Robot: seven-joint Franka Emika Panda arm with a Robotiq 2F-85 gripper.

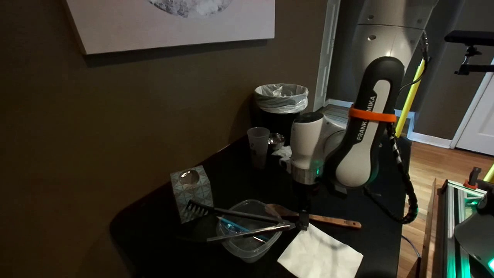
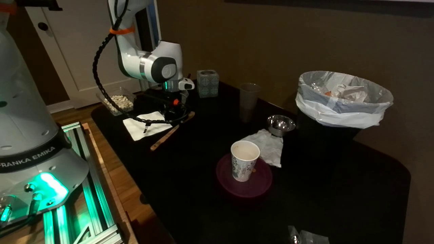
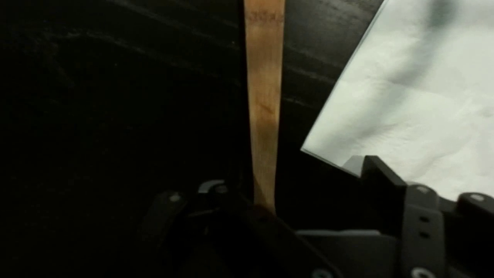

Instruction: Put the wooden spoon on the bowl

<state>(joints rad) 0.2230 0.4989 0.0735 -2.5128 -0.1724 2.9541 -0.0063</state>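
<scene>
A black robotic gripper [image 3: 303, 177], its fingers spread apart, is poised at one corner of a square white paper napkin [image 1: 320, 255]. A long, slim, reddish-brown wooden spoon [image 3: 265, 100] lies on a black table [image 2: 322, 203], just beside the napkin. In an exterior view, a shallow, wide, clear bowl [image 1: 252, 253] sits near the napkin.

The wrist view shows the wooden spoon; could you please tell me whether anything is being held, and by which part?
Nothing appears held: the tool stands open, jaws wide apart, with the handle of the wooden spoon running ungripped between them.
</scene>
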